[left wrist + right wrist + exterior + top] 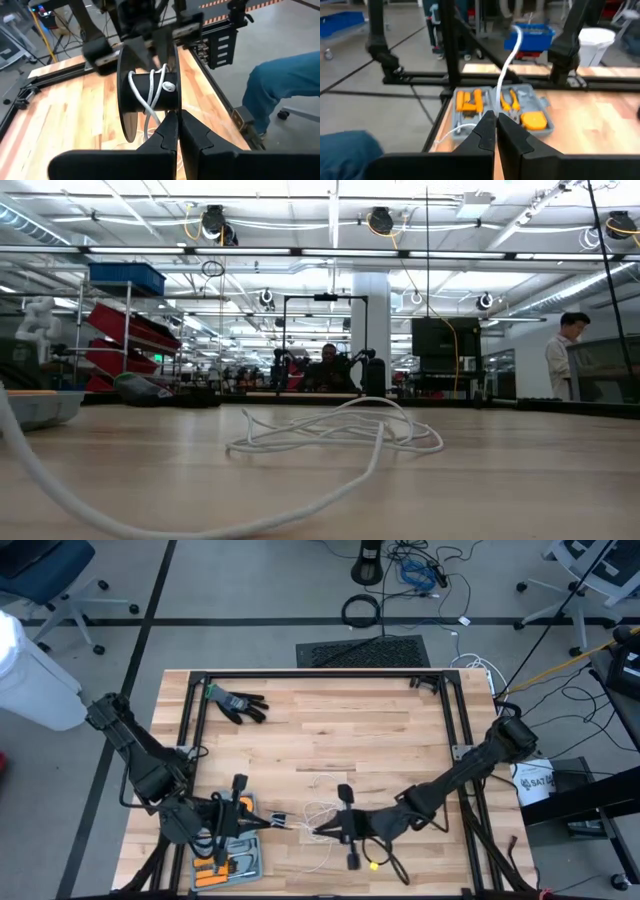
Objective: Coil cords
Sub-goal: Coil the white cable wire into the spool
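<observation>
One white cord (318,812) lies in loose loops on the wooden table (330,740), at about six o'clock of the tabletop in the high view, between the two grippers. In the low view the same cord (340,430) sprawls flat on the wood, one strand sweeping toward the camera. A few turns of it are wound around the hub of a black spool (145,92), seen in the left wrist view, with a small knot on the windings.

Right gripper (322,831) sits at the three o'clock edge of the loops with its fingers pressed together; in the right wrist view the cord (507,55) rises out from between the closed fingertips (487,131), so the claw is pinching the cord. Left gripper (262,821) is just at nine o'clock of the loops, fingers closed with hardly any gap; its tips (170,131) meet right at the spool's lower rim, though whether they clamp the rim or only touch it cannot be told.

Under the left gripper, at the table's seven o'clock corner, lies an open grey tool case (502,107) with orange-handled pliers (469,100). A black glove (238,704) rests well apart at eleven o'clock.
</observation>
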